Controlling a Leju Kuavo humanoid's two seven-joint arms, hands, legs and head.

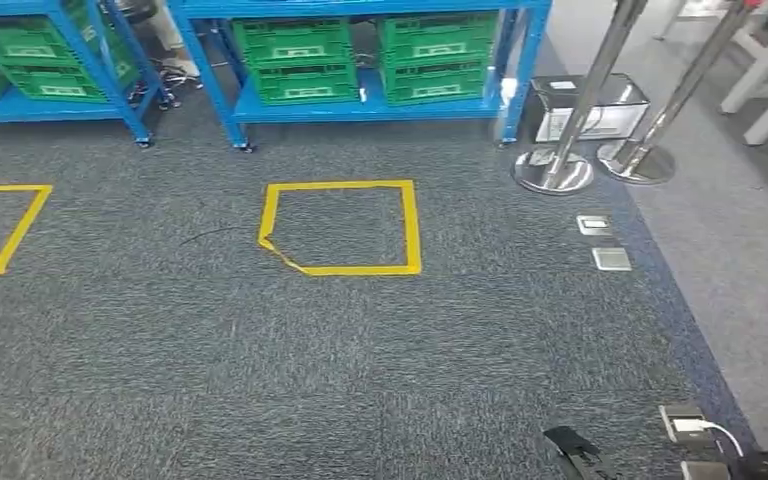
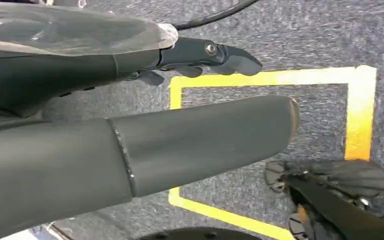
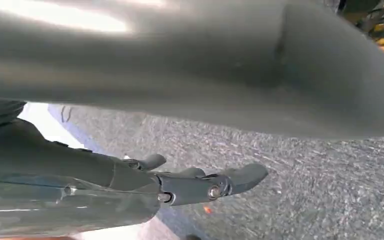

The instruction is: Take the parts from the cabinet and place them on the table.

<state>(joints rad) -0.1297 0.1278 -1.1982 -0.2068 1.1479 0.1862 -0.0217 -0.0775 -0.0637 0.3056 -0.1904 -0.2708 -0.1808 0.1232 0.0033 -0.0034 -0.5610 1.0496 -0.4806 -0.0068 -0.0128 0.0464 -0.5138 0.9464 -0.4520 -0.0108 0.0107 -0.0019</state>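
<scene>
**A:** At the far edge of the grey carpet (image 1: 360,350) you have two blue shelf racks; the nearer one (image 1: 365,105) stands straight ahead and the other (image 1: 55,105) is off to the left. Both carry green plastic crates (image 1: 295,60) on their lower shelves. What the crates hold you cannot tell from the head view.

**B:** And the floor between?

**A:** A yellow tape square (image 1: 340,228) lies on the carpet just in front of the nearer rack, with one corner cut off at a slant. A second tape outline (image 1: 5,228) sits to the left, cut by the picture's edge. To the right, two chrome stanchion bases (image 1: 552,170) stand close together beside a black-and-white box (image 1: 590,105), and small metal floor sockets (image 1: 600,240) sit near the carpet's border.

**B:** The hands?

**A:** Your left hand (image 2: 145,120) hangs over a yellow tape square (image 2: 270,80) on the floor; the thick thumb and the darker fingers (image 2: 215,55) lie stretched out and apart, with nothing between them. Your right hand (image 3: 190,120) also hangs above carpet, fingers (image 3: 215,185) extended, grasping nothing, though the blur there makes that less certain.
</scene>
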